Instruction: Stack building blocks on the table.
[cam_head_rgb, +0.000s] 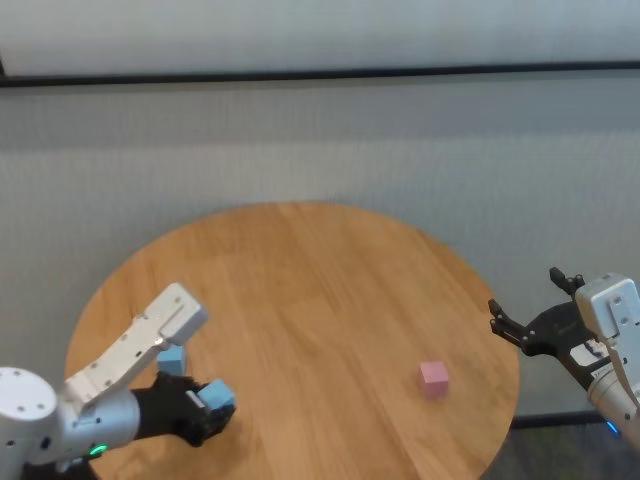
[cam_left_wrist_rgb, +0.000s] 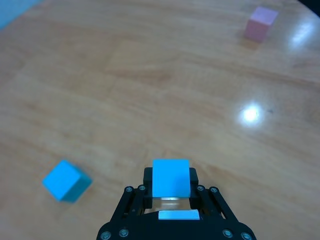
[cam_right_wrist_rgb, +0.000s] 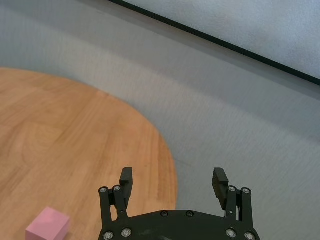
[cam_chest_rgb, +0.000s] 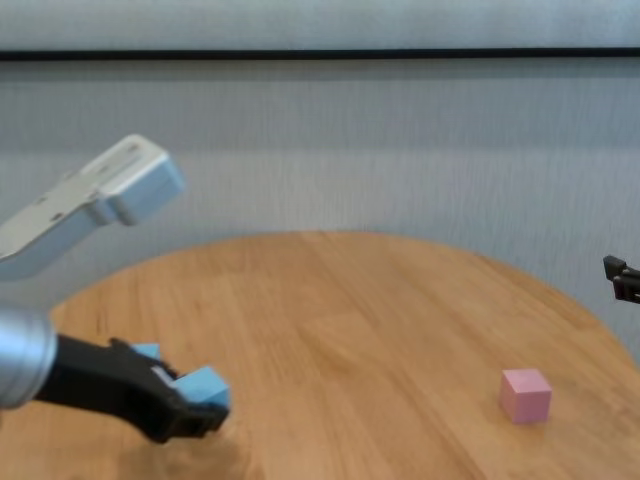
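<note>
Head view: round wooden surface (cam_head_rgb: 300, 300), one arm at either side.
Left gripper (cam_left_wrist_rgb: 170, 192): low over the surface's near left part, fingers (cam_left_wrist_rgb: 148, 186) clamped on a light blue block (cam_left_wrist_rgb: 170, 177) that sits between their tips.
Second blue block (cam_left_wrist_rgb: 64, 179): lying on the wood just beside the held one, apart from the fingers.
Pink block (cam_head_rgb: 434, 377): alone on the right part of the surface, well apart from both grippers.
Right gripper (cam_right_wrist_rgb: 173, 181): off the surface's right edge, fingers spread apart, holding nothing.
</note>
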